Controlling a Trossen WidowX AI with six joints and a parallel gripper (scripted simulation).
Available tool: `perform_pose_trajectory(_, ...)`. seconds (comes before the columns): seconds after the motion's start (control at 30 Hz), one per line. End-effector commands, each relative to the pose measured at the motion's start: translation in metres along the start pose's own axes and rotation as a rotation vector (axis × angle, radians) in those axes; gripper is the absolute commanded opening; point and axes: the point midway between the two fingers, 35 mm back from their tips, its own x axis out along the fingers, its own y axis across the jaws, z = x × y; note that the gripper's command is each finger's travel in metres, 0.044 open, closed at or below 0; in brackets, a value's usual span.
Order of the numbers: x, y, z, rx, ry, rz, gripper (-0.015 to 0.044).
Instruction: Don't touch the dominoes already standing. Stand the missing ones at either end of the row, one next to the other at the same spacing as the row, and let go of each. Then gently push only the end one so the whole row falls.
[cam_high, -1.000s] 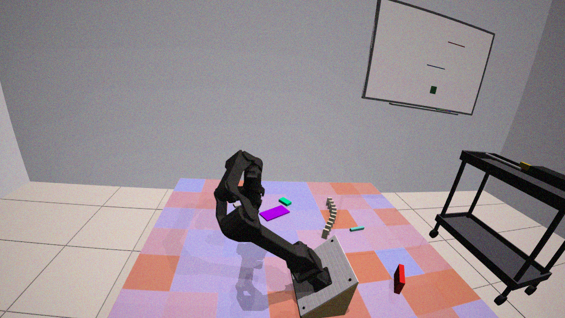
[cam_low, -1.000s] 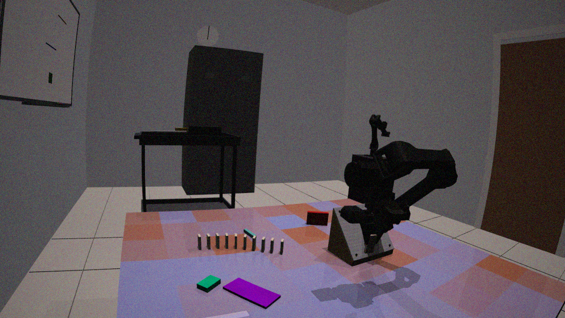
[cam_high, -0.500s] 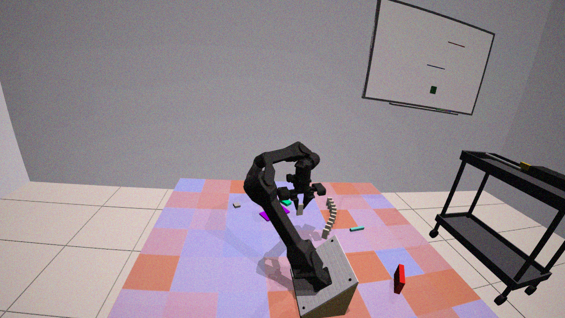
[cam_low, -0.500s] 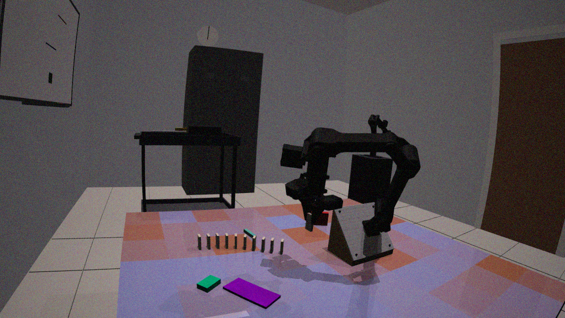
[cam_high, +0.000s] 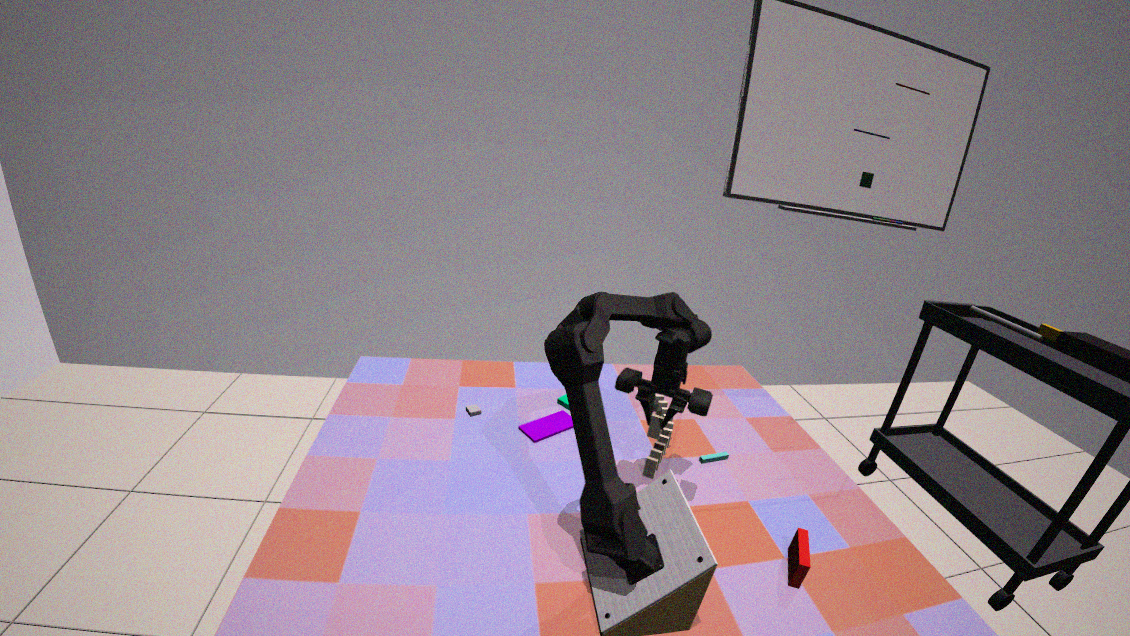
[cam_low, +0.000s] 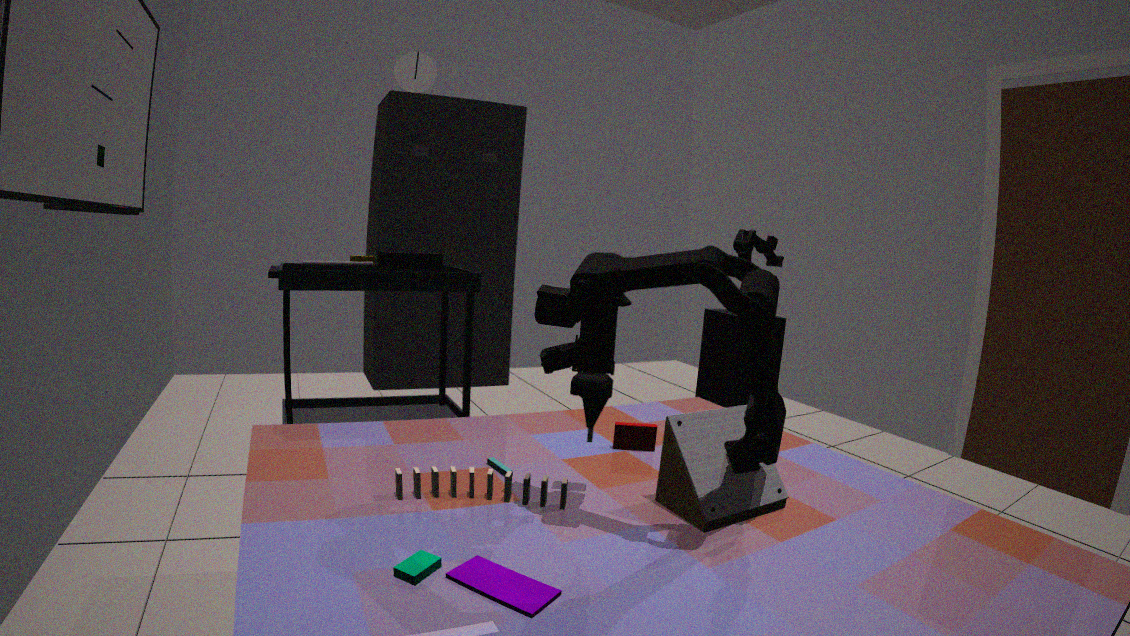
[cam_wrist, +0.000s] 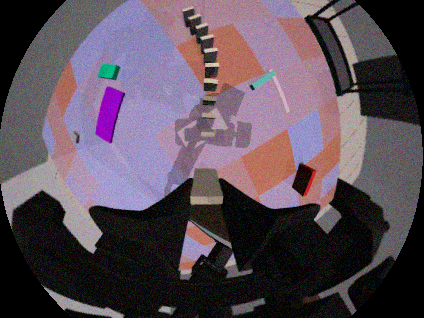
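Several slim dark dominoes with pale top edges stand upright in a gently curved row (cam_high: 651, 464) (cam_low: 471, 482) (cam_wrist: 211, 70) on the patchwork table top. My gripper (cam_high: 657, 419) (cam_low: 589, 430) (cam_wrist: 206, 182) points down and is shut on a domino (cam_wrist: 206, 181), gripped between the fingertips with its pale edge toward the wrist camera. The gripper hangs above the table near the row's end closest to the arm's base; in the exterior view its tip is above and a little right of that end. In the top view the gripper overlaps part of the row.
A teal bar (cam_high: 714, 457) (cam_low: 498, 466) (cam_wrist: 263, 80) lies beside the row. A red block (cam_high: 798, 557) (cam_low: 634, 436) (cam_wrist: 303, 179) stands near the wedge base (cam_high: 660, 545) (cam_low: 695, 474). A purple slab (cam_high: 545, 427) (cam_low: 503, 585) (cam_wrist: 110, 114) and green block (cam_low: 417, 566) (cam_wrist: 109, 71) lie on the row's other side.
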Motion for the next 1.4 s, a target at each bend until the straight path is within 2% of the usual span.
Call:
perform_pose_trajectory(0.0,0.007,-0.003,0.004,0.018,-0.002,-0.005,0.0107)
perform_pose_trajectory(0.73,0.126,-0.003,0.003,0.016,-0.001,-0.001,0.0107)
perform_pose_trajectory(1.2,0.129,-0.003,0.002,0.016,0.0,0.0,0.0107)
perform_pose_trajectory(1.37,0.129,-0.003,0.002,0.016,0.0,0.0,0.0238)
